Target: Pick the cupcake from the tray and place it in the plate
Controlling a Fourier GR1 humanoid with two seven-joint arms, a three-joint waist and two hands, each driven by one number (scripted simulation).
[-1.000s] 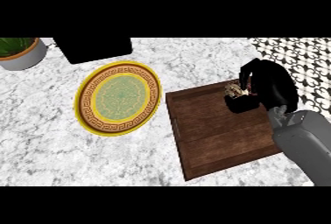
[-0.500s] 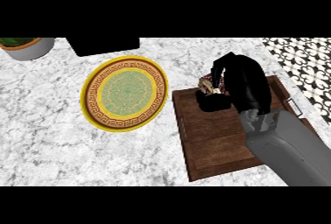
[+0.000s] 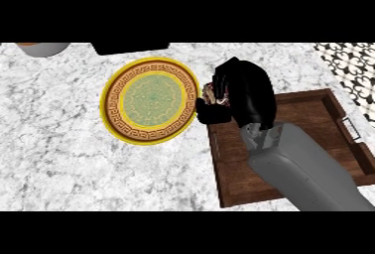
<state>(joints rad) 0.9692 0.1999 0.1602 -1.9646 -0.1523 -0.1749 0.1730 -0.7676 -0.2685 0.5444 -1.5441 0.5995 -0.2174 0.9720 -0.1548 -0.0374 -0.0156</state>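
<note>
At the far left, up top, the edge of a grey pot (image 3: pixel 44 48) peeks in, w/ a dark box (image 3: pixel 130 47) next to it. Neither matters for this job.

Next comes the plate (image 3: pixel 116 106), yellow rim w/ a brown pattern and a green middle. It lies flat on the white marble counter (image 3: pixel 66 163) and has nothing on it yet.

Just right of the plate is the right hand (image 3: pixel 245 94). Its black fingers (image 3: pixel 212 115) are curled round the cupcake (image 3: pixel 214 94), so only a small bit of it shows: a pale and brown patch peeking out on the side that faces the plate. The fingers wrap it from the right and from below (the thumb side is hard to make out). The cupcake sits right at the plate's right rim, over the left edge of the brown wooden tray (image 3: pixel 307 111), so it looks lifted off the tray floor, though I can't be sure of the height.

To do this step well, I think the hand should go on sliding left till the cupcake is over the green middle, not the rim. Keep it upright, bring it down low, then open the fingers. Letting go too soon, at the rim, could tip it.

The left hand does not show.
</note>
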